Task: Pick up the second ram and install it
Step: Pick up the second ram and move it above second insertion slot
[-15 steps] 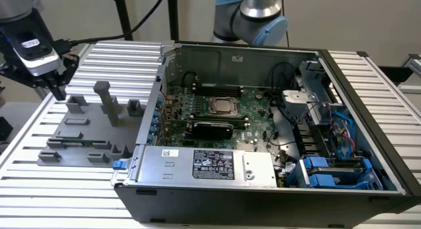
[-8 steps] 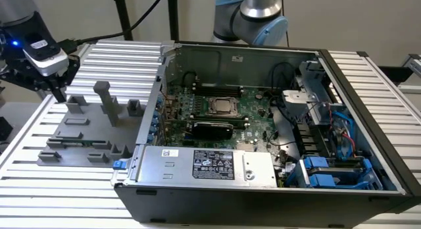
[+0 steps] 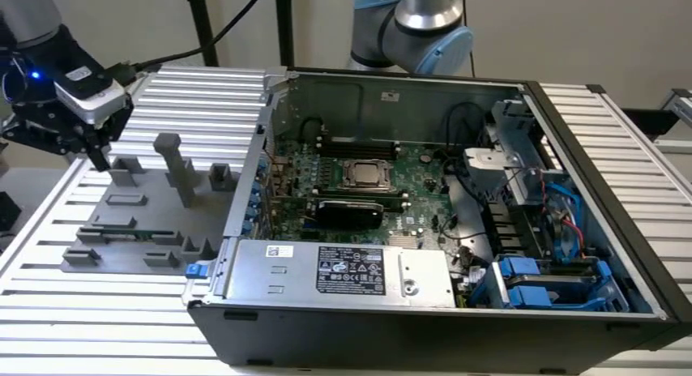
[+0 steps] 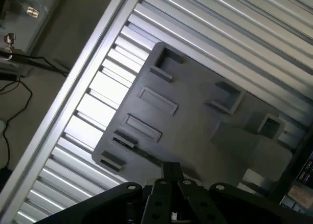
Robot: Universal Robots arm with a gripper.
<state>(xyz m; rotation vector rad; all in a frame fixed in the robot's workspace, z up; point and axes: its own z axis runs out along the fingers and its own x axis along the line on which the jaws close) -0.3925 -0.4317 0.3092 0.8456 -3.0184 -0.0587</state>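
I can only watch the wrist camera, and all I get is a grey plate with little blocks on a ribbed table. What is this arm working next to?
Observer: An open computer case sits at the exterior view's right of the plate.
Visitor: Is anything inside it?
Observer: Yes, a green motherboard with its processor socket near the middle.
Visitor: And where is the hand itself?
Observer: The hand hangs over the plate's far edge, as the exterior view sees it. The ram, a slim green strip, lies in a holder nearer the front, apart from the hand.
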